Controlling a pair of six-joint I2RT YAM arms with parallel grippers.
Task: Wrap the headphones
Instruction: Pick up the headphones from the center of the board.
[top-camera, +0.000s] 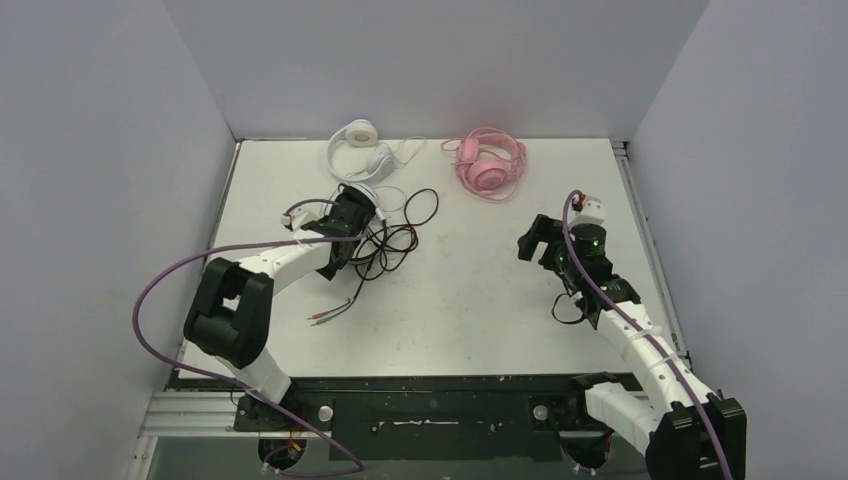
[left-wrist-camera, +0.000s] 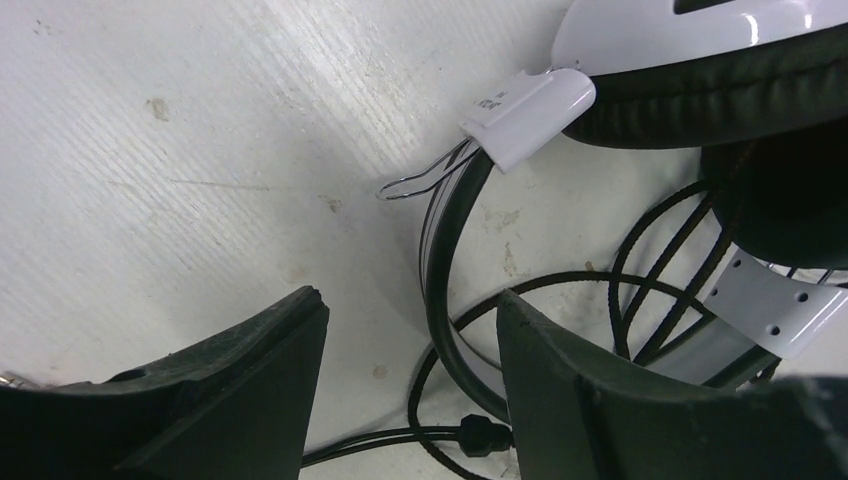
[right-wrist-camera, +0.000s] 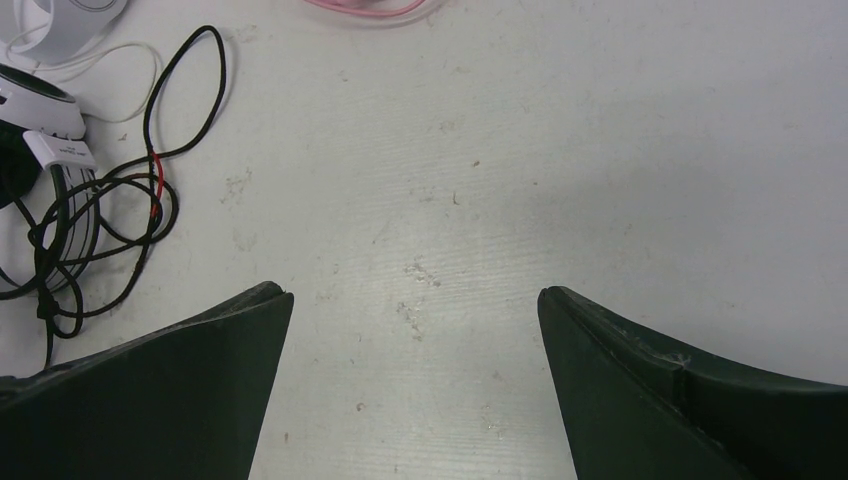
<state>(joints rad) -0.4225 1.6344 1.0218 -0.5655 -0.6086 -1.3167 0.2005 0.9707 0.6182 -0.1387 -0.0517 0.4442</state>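
White table (top-camera: 470, 300), scuffed and lightly stained, is enclosed by a plain pale grey far wall (top-camera: 430, 60), left wall (top-camera: 90, 150) and right wall (top-camera: 760, 150), with a metal rail (top-camera: 185, 408) along the near edge; lighting even, diffuse.

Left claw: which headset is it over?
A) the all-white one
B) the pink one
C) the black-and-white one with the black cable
C: the left claw has the band of the black-and-white headset between its open fingers; the pink headset and white headset lie farther back.
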